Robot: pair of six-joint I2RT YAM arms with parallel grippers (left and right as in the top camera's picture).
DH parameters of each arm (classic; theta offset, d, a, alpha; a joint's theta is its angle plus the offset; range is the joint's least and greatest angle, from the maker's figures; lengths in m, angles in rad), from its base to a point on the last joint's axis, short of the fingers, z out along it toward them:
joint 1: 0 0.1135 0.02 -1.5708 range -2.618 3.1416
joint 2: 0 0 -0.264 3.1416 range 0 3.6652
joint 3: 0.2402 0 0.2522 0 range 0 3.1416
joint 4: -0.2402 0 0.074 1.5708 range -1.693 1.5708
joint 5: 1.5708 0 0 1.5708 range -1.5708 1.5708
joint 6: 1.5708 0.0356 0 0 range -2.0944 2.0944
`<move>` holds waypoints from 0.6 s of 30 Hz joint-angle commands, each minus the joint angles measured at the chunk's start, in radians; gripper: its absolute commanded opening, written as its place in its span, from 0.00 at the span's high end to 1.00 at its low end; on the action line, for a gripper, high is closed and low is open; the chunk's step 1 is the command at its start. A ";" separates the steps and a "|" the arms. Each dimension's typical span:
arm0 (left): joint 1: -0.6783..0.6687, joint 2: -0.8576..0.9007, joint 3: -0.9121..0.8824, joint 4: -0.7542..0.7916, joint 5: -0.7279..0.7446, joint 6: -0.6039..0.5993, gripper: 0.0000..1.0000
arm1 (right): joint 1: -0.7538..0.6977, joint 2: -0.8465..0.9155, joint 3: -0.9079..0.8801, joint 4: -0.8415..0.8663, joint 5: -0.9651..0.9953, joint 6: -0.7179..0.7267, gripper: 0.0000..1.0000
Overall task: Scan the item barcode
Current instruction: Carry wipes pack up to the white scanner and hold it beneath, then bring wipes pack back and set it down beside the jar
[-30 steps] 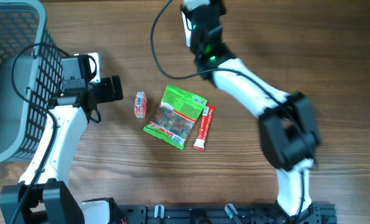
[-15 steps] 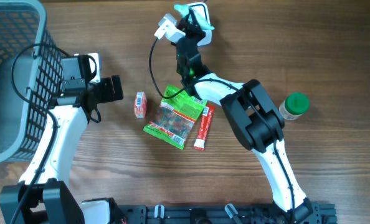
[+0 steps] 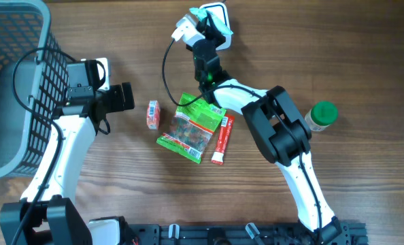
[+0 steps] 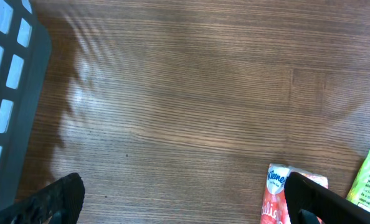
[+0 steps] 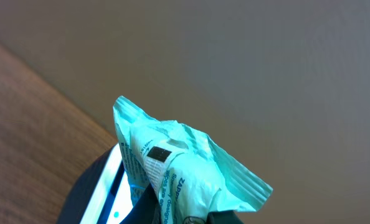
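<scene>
While my right claw [image 3: 207,27] clamps the teal packet [image 5: 175,165] near the table's [image 3: 365,54] far edge, my left claw [image 3: 125,96] gapes wide.

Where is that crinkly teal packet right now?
The teal packet is pinched in the right arm's fingers. In the overhead view it is held over the far side of the table, beyond the green snack bag.

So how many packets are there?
4. A small red pack, a green bag and a red stick packet lie on the table; a teal packet is in the right fingers. More may be hidden.
</scene>
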 commanded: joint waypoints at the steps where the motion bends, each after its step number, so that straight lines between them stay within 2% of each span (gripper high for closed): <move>1: 0.005 -0.014 0.014 0.003 -0.006 0.005 0.00 | -0.021 -0.067 0.007 -0.017 0.053 0.206 0.96; 3: 0.005 -0.014 0.014 0.003 -0.006 0.005 0.00 | -0.021 -0.127 0.007 -0.035 0.053 0.206 0.96; 6: 0.005 -0.014 0.014 0.003 -0.006 0.005 0.00 | -0.031 -0.290 0.007 -0.229 0.011 0.272 0.96; 10: 0.005 -0.014 0.014 0.003 -0.006 0.005 0.00 | -0.090 -0.530 0.007 -0.742 -0.140 0.534 0.96; 13: 0.005 -0.014 0.014 0.003 -0.006 0.005 0.00 | -0.186 -0.661 0.007 -1.139 -0.394 0.712 0.96; 15: 0.005 -0.014 0.014 0.003 -0.006 0.005 0.00 | -0.256 -0.700 0.007 -1.371 -0.570 0.739 0.96; 18: 0.005 -0.014 0.014 0.003 -0.006 0.005 0.00 | -0.358 -0.695 0.001 -1.677 -0.697 0.734 0.96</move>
